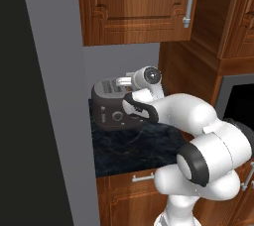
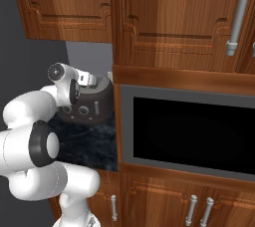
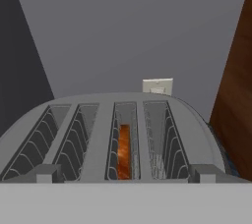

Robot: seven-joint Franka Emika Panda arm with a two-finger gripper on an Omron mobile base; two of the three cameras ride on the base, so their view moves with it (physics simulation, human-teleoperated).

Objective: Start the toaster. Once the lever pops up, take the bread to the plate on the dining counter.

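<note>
Hand view looked straight down the top of the toaster point(image 3: 106, 134), with the claw poised just above and in front of its near edge; its fingertips showed as two small grey blocks near the foot of the frame, and the jaws stood spread wide with nothing between them. From the left base view, the claw point(image 1: 120, 82) hung over the toaster's point(image 1: 115, 105) silver top, the white wrist blocking the right half of the appliance, so contact between finger and lever could not be judged. In the right base view, the claw point(image 2: 92, 80) sat at the toaster's point(image 2: 92, 104) upper edge, close against the wooden cabinet side.

The bread point(image 3: 124, 150) sat deep in the third slot from the left, a narrow orange-brown strip seen edge-on between the wire guides, directly ahead of the claw and below it. The other three slots showed bare wire.

The toaster was squat and dark grey with rounded corners, a lighter silver top holding four parallel slots, and round knobs on its front face. Two small blocks, the claw's fingertips, sat at its near edge in the hand view. It stood on a dark veined counter point(image 1: 134, 145) at the back of a narrow nook, grey wall behind, wood cabinets above. A pale wall outlet point(image 3: 157, 86) showed just behind it. A black-fronted oven point(image 2: 194, 131) was set into the cabinetry just right of the nook.
</note>
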